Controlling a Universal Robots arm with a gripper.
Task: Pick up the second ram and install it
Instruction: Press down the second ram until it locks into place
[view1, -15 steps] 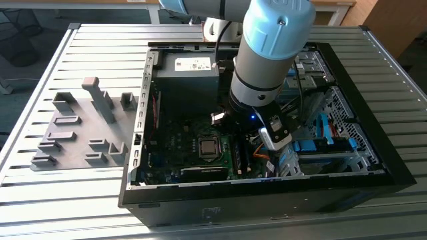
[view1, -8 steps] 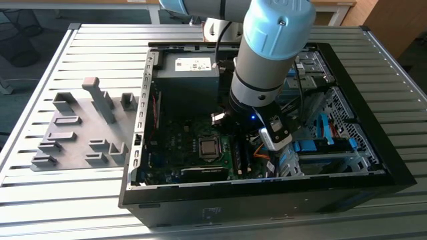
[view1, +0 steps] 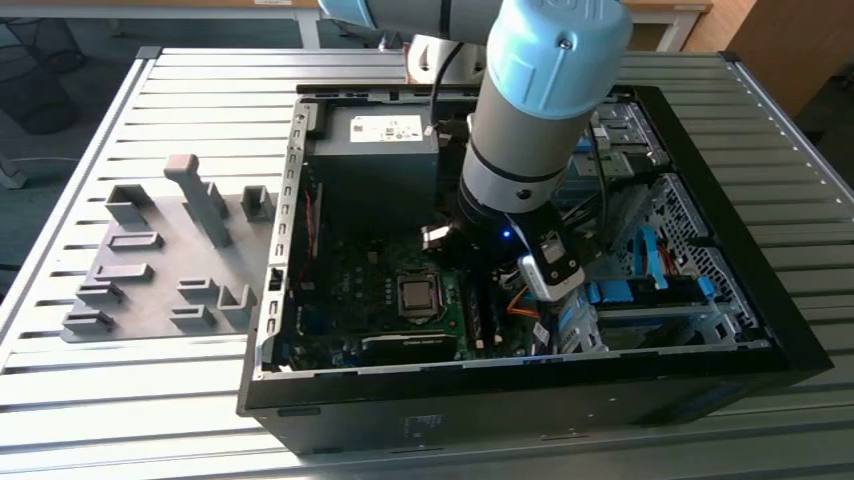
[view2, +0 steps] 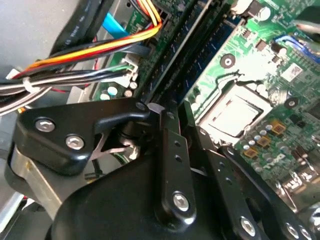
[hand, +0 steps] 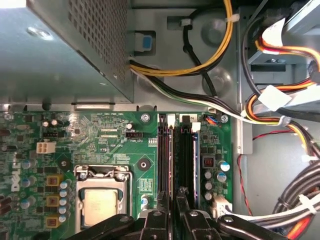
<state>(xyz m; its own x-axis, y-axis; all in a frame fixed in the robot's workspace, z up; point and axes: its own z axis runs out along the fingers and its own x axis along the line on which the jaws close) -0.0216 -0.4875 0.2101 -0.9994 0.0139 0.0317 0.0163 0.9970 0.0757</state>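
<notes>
Ram (hand: 165, 165) stands on edge in motherboard slot (hand: 186, 160), beside processor socket (hand: 102, 200). Your gripper (hand: 173, 212) sits directly over ram's middle, fingers (hand: 161, 220) close together, not yet closed on its top edge. Motherboard (hand: 110, 145) lies inside open computer case (view1: 747, 330) on slatted table (view1: 134, 390).

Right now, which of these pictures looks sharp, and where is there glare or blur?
In the first wrist view the motherboard is crisp and evenly lit. In the second wrist view the gripper linkage close to the lens looks soft, and the processor socket shines pale. In the exterior view daylight brightens the slatted table, while the computer case interior sits in shadow.
</notes>
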